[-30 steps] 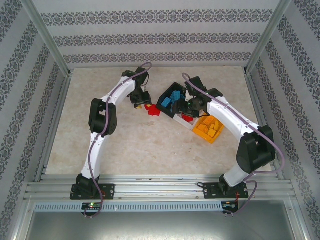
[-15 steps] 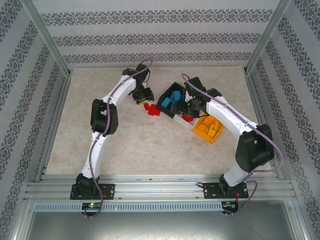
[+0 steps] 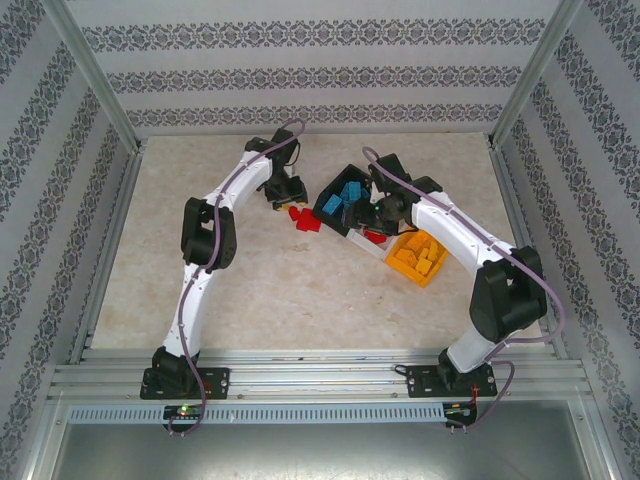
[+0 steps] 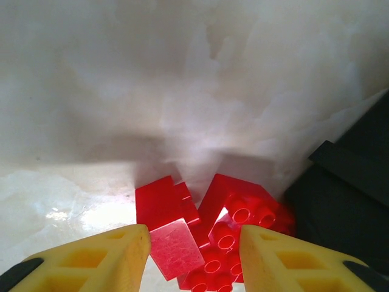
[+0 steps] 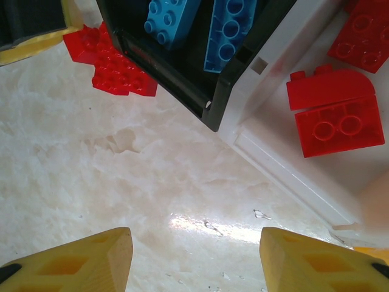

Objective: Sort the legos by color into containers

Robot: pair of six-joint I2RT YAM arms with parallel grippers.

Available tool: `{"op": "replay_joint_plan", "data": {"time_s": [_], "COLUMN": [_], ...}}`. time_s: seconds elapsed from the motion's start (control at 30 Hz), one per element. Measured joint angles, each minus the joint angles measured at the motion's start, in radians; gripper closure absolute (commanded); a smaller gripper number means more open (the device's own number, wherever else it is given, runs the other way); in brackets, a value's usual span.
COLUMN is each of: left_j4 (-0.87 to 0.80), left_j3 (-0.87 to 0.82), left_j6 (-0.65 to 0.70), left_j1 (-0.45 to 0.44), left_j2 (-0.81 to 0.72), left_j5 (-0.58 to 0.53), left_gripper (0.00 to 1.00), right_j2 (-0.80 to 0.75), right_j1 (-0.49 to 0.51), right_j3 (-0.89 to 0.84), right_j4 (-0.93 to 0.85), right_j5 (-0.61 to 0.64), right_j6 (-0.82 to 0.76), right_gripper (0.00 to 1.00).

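By the left fingers (image 4: 91, 261): two loose red bricks (image 4: 200, 243) on the table (image 4: 182, 91), dead ahead!
Left gripper (image 4: 194, 258): jaws part-open, beside that red pair, the studded one reaching out past the right finger. I cannot tell whether the pads are biting.
Brick axis: the smooth-faced red runs roughly along the fingers' reach, so I'd judge a close would fall across its short side. The studded one leans against it, tilted.
Black bin (image 4: 346, 207): just right of the reds, with blue bricks (image 5: 228, 30) inside.
White bin (image 5: 273, 152): hard against the black bin's far side, with red bricks (image 5: 331, 118) in it. That's home for these two.
Right gripper (image 5: 194, 261): part-open, empty, hovering over bare table by the bins' corner.
Nearer arm: the left, clearly.
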Motion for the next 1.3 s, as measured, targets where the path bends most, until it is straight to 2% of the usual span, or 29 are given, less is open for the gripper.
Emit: {"op": "replay_joint_plan", "data": {"time_s": [0.37, 0.6, 0.77, 1.3], "left_j4": [0.028, 0.040, 0.040, 0.046], "left_j3": [-0.252, -0.262, -0.262, -0.290], "left_j6": [0.003, 0.005, 0.023, 0.012], "left_j1": [0.014, 0.021, 0.021, 0.033], "left_j2": [-0.103, -0.110, -0.111, -0.223], "left_j5": [-0.009, -0.002, -0.001, 0.053], "left_gripper": [0.54, 0.55, 0.64, 0.64], "right_j2": [0.013, 0.013, 0.013, 0.014], "right_j1": [0.001, 0.001, 0.001, 0.001], "right_j3": [0.000, 0.000, 0.000, 0.000], "right_j4": [0.018, 0.018, 0.018, 0.031], "right_j5": [-0.011, -0.011, -0.011, -0.011], "right_j6": [0.008, 0.008, 0.008, 0.026], "right_gripper": [0.42, 0.42, 0.42, 0.42]}}
